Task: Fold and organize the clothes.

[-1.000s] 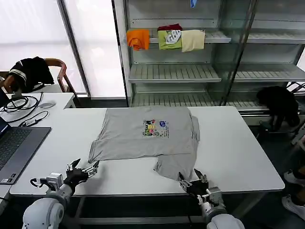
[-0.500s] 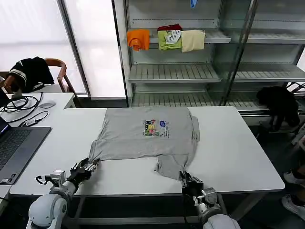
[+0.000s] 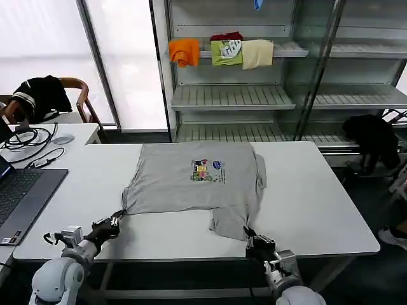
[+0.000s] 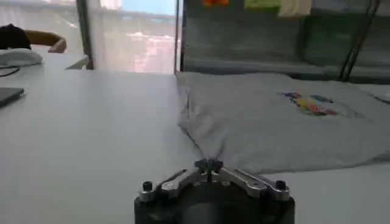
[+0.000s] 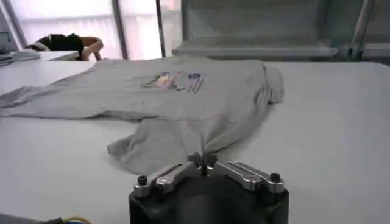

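A light grey short-sleeved shirt (image 3: 191,184) with a small multicoloured chest print lies spread on the white table (image 3: 318,210). My left gripper (image 3: 116,222) is shut on the shirt's near left corner (image 4: 210,155), pinching the cloth at the fingertips. At the near right, a bunched flap of the shirt (image 5: 164,143) is pinched by my right gripper (image 3: 250,236), which is shut on its tip. Both grippers (image 4: 209,164) (image 5: 202,161) sit low at the table's front edge.
A laptop (image 3: 19,197), cables and a mouse sit on the left desk. A shelf unit (image 3: 235,95) behind the table holds orange, green and cream folded garments (image 3: 222,51). Black garments lie on a chair (image 3: 41,95) and at the far right (image 3: 375,136).
Both grippers closed onto the shirt's near corners; the left moved in to the left corner, the right took the bunched flap, and the near hem has drawn slightly back.
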Action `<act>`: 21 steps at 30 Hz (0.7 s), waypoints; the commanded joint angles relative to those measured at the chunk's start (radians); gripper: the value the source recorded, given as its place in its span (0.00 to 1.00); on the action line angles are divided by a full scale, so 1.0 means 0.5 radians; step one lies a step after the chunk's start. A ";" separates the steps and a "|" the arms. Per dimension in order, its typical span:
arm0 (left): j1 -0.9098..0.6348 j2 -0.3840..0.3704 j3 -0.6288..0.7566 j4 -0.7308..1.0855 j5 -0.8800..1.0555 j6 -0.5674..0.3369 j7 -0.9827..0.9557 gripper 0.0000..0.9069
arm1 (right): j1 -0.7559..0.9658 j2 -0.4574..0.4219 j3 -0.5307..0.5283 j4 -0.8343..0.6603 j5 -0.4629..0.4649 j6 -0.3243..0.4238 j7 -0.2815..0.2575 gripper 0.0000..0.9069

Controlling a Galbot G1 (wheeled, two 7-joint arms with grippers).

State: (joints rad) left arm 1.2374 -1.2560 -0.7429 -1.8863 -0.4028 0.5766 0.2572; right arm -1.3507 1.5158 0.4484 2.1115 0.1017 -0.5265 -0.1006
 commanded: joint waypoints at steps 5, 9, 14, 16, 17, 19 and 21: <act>-0.471 -0.069 0.109 0.055 -0.251 0.003 -0.063 0.00 | 0.858 0.097 -0.014 -0.395 0.159 0.034 0.137 0.00; -0.669 -0.091 0.134 0.229 -0.294 0.002 -0.155 0.00 | 1.091 0.059 -0.010 -0.609 0.206 0.021 0.127 0.00; -0.880 -0.128 0.140 0.481 -0.293 0.002 -0.259 0.00 | 1.278 0.073 0.011 -0.918 0.202 0.047 0.100 0.00; -0.934 -0.136 0.141 0.563 -0.254 0.002 -0.264 0.00 | 1.348 0.089 0.021 -1.042 0.191 0.063 0.081 0.00; -0.948 -0.138 0.144 0.602 -0.223 0.002 -0.257 0.00 | 1.379 0.095 0.024 -1.102 0.172 0.078 0.069 0.00; -0.976 -0.145 0.153 0.670 -0.187 0.001 -0.251 0.00 | 1.442 0.108 0.033 -1.237 0.145 0.114 0.047 0.00; -1.000 -0.160 0.148 0.731 -0.136 0.000 -0.243 0.00 | 1.493 0.119 0.045 -1.349 0.119 0.160 0.035 0.00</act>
State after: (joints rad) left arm 0.9016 -1.3180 -0.6798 -1.7171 -0.5103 0.5779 0.1680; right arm -0.8040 1.5625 0.4648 1.7019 0.1695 -0.4851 -0.0749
